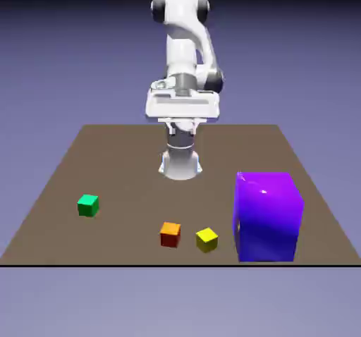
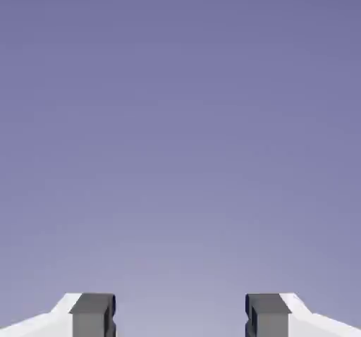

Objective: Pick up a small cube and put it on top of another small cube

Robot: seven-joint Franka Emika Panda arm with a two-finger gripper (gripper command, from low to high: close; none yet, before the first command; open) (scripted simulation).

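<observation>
Your small yellow cube (image 1: 206, 240) sits near the camera-side edge of the table (image 1: 127, 159), between the orange cube (image 1: 170, 235) and the big purple block (image 1: 268, 216), apart from both; the green cube (image 1: 88, 206) lies well off toward the exterior view's left. The gripper (image 1: 182, 130) hangs high near the robot's base, its fingers spread with nothing between them, and the hand view shows only backdrop past the tips. Judging by its flat faces and crisp edges, expect the yellow cube to be light and stiff: it shouldn't squash, so a modest squeeze ought to do. It looks smooth, so pads that meet it crookedly could slip or spin it. It's turned askew to the table's edge, so roll the hand until your fingers face two opposite sides, then grip squarely around mid-height, leaving the top and underside free for stacking. Mind the tall purple block beside it as you come down; a straight descent from above should give you the best clearance.
</observation>
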